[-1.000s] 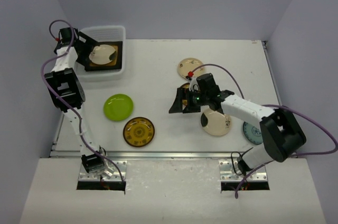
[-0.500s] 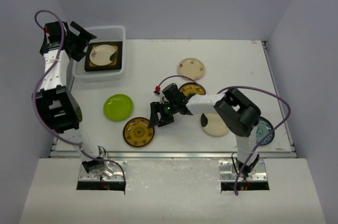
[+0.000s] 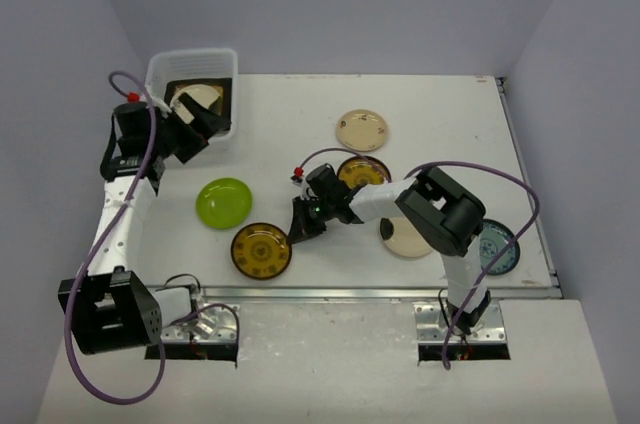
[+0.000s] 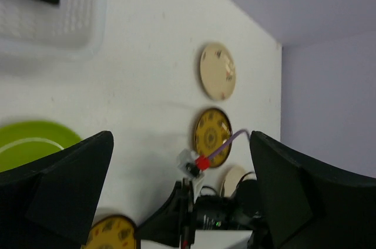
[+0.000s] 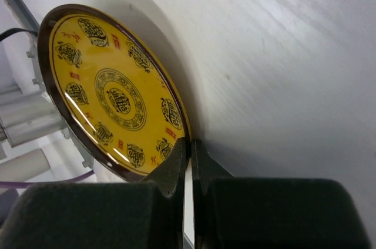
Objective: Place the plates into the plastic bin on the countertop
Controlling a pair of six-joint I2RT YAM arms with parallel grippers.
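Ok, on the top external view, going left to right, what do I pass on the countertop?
plastic bin → lime-green plate → near brown-yellow plate → near cream plate → blue-patterned plate

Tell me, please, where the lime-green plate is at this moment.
In the top view, the lime-green plate lies on the left half of the countertop, between the plastic bin behind it and the brown-yellow patterned plate nearer the front rail.

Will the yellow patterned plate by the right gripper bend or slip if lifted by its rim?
Likely rigid: the yellow patterned plate looks hard, evenly round. Its glossy surface shows glare, so a rim pinch may slip.
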